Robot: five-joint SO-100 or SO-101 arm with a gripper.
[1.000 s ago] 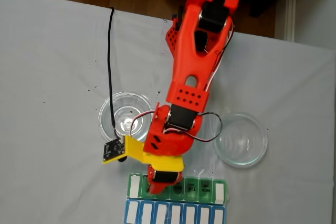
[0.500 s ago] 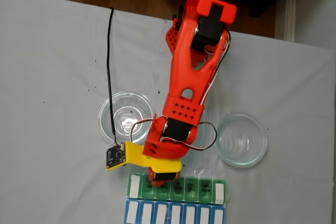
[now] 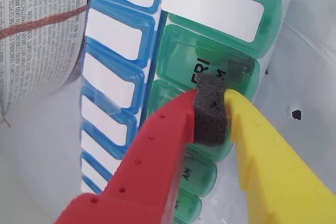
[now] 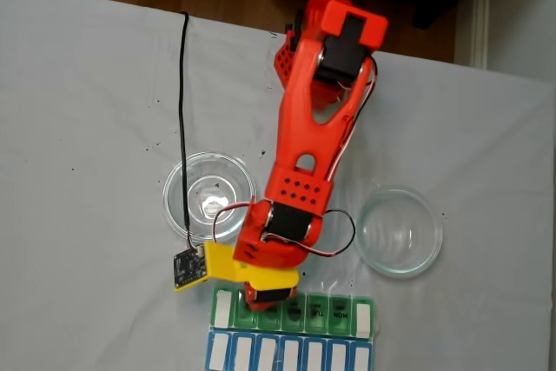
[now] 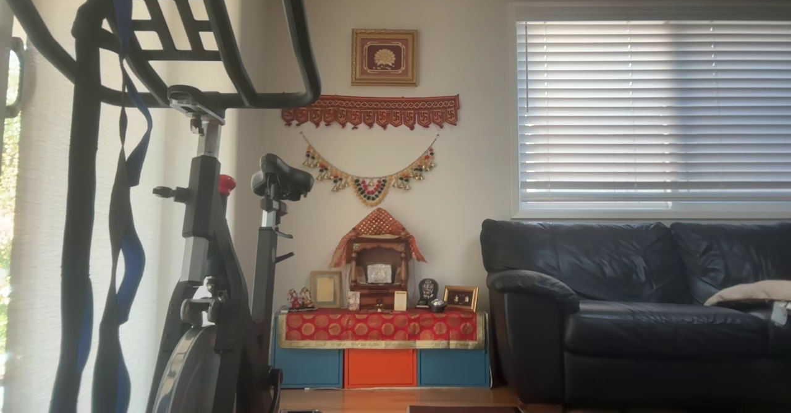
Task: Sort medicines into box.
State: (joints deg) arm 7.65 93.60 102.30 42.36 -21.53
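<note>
The box (image 3: 210, 9) lies under my gripper (image 3: 212, 95) in the wrist view, with a blue row on the left and a green row on the right, both with white labels. The red finger (image 3: 157, 145) and the yellow finger (image 3: 262, 150) are pressed together on the gripper's own dark foam pad, just above the green lid marked FRI. A dark smudge (image 3: 239, 69) shows through that lid; I cannot tell what it is. The medicines are out of view. From above, the gripper (image 4: 261, 297) sits over the left part of the box (image 4: 339, 310).
Two clear glass dishes stand behind the box in the fixed view, one on the left (image 4: 174, 188) and one on the right (image 4: 434, 232). A black cable (image 4: 182, 84) runs over the grey cloth to the wrist camera. Printed paper (image 3: 37, 35) lies beside the blue row.
The arm has leaned forward and the wrist has shifted slightly towards the near table edge. The gripper stays over the box's left end.
</note>
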